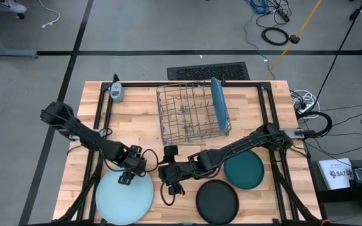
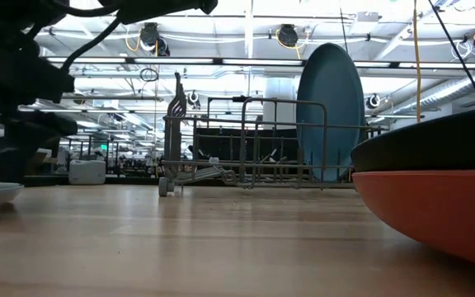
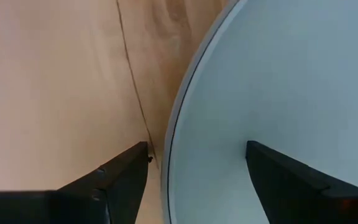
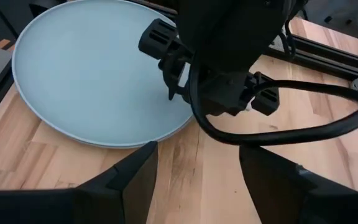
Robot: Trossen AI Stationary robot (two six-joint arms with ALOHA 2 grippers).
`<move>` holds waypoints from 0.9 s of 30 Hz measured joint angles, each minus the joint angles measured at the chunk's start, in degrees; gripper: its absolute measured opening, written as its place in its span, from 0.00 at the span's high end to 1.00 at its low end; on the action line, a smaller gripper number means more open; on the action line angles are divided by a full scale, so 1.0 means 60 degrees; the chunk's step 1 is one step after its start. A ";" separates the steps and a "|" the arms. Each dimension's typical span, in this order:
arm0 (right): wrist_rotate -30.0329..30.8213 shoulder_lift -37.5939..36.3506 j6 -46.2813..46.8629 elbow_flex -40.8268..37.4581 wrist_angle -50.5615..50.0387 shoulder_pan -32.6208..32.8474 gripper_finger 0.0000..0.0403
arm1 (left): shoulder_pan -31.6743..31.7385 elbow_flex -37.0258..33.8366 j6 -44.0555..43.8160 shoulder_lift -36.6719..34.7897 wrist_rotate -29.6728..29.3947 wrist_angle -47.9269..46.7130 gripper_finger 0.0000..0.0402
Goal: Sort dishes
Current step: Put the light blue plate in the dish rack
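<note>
From above, the left end effector (image 1: 126, 177) sits over the far rim of the pale blue plate (image 1: 124, 197), which lies flat at the counter's (image 1: 137, 113) near edge. The right end effector (image 1: 171, 186) hangs just beside that plate, between it and the black plate (image 1: 217, 201); the teal plate (image 1: 244, 169) lies behind. A mid-blue plate (image 1: 218, 104) stands upright in the wire rack (image 1: 187, 113).

Low view: the mid-blue plate (image 2: 330, 111) is on edge in the rack (image 2: 246, 140).

Left wrist: fingers (image 3: 123, 177) spread, straddling the pale plate's (image 3: 278, 93) rim, released.

Right wrist: fingers (image 4: 135, 177) parted over bare counter (image 4: 197, 174), empty, near the pale plate (image 4: 86, 74).
</note>
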 joint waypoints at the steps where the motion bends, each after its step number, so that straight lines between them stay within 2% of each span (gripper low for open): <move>1: 0.0000 0.0000 0.0000 0.0000 0.0000 0.0003 0.46 | -0.0007 0.0004 0.0003 0.0129 -0.0082 0.0013 0.33; 5: 0.0015 0.0000 0.0002 0.0000 0.0004 -0.0004 0.46 | -0.0009 0.0039 -0.0013 0.0361 -0.0300 0.0084 0.36; 9: 0.0047 0.0000 -0.0002 0.0000 0.0013 -0.0008 0.46 | -0.0009 0.0033 -0.0049 0.0314 -0.1187 0.0139 0.45; 13: 0.0069 0.0000 0.0000 0.0004 0.0012 -0.0008 0.46 | 0.0002 -0.0007 -0.0020 0.0292 -0.1860 0.0054 0.60; 21: 0.0065 0.0000 0.0002 0.0004 0.0007 -0.0008 0.46 | 0.0006 0.0403 0.0009 0.0321 -0.2498 -0.0532 0.95; 27: 0.0062 -0.0004 0.0002 0.0004 0.0000 -0.0008 0.46 | 0.0013 0.0986 0.0006 0.0361 -0.3143 -0.1464 0.97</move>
